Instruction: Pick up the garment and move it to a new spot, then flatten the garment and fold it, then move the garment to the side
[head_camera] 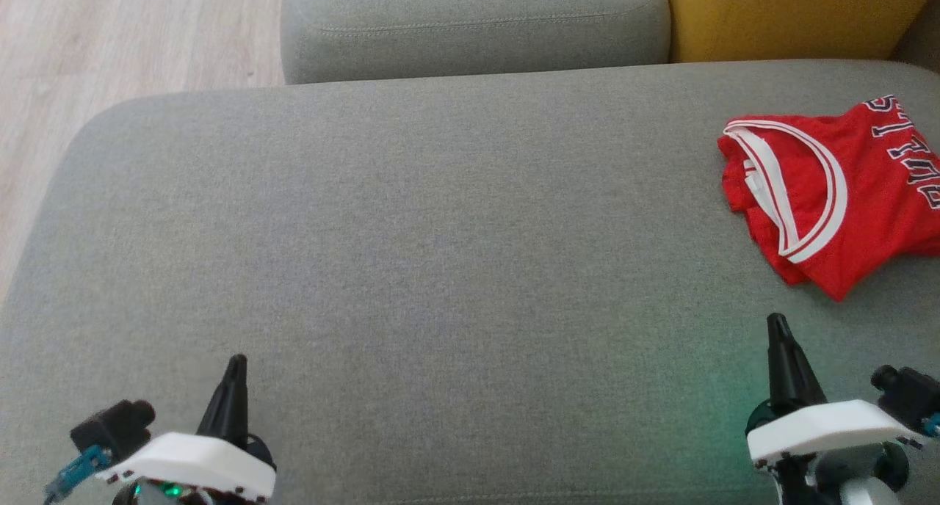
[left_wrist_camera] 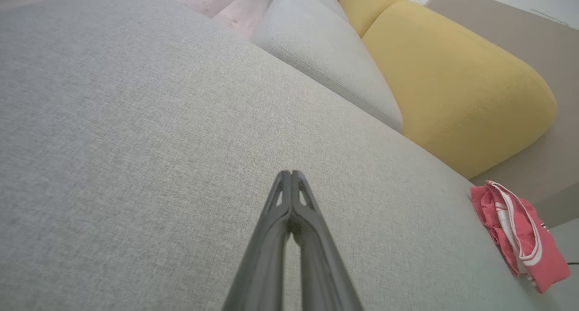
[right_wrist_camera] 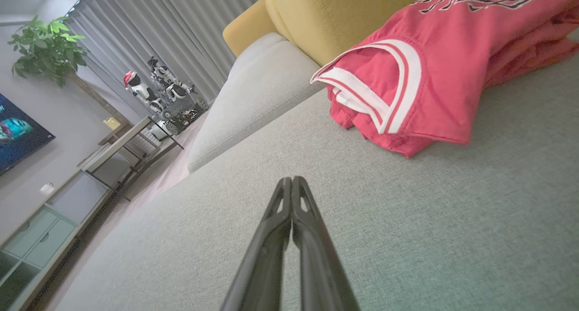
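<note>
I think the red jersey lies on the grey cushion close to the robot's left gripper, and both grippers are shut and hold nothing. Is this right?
Not fully. The red jersey lies close to the right gripper, not the left gripper, which is far across the grey cushion; the head view shows this. The rest stands: the jersey is on the cushion, and both grippers are shut and hold nothing.

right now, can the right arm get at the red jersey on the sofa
Probably yes. The right gripper sits just short of the red jersey, and only bare grey sofa seat lies between them. Its jaws are shut, so they would need to open first.
</note>
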Robot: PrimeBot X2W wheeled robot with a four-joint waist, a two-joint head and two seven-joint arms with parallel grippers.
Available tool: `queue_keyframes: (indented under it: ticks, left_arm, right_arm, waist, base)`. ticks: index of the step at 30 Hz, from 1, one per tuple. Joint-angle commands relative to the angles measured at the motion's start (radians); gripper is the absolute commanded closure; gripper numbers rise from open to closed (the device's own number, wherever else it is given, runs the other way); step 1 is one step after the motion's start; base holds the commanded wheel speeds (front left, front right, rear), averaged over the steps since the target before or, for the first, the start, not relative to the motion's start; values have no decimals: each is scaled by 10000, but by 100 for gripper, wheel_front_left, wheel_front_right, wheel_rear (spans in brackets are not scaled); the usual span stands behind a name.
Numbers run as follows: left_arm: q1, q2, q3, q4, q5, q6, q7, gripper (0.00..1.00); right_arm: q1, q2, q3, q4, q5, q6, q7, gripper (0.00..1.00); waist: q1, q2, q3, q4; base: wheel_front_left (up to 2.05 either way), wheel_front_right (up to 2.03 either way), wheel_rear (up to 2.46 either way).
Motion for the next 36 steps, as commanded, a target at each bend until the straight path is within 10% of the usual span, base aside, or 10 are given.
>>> queue_keyframes:
  ticks: [1, 36]
  left_arm:
    - [-575, 91, 274, -237, -203, -83, 34, 100]
    - [-1137, -340, 1225, 34, -3823, -643, 928, 100]
  right_arm:
    - [-615, -110, -21, -279, 262, -2, 35, 100]
    - [-995, -145, -309, -80, 4439, -4, 601, 100]
  waist:
    - [0, 0, -1, -1]
    - [0, 0, -24, -88]
  base:
    - [0, 0, 0]
    - [0, 0, 0]
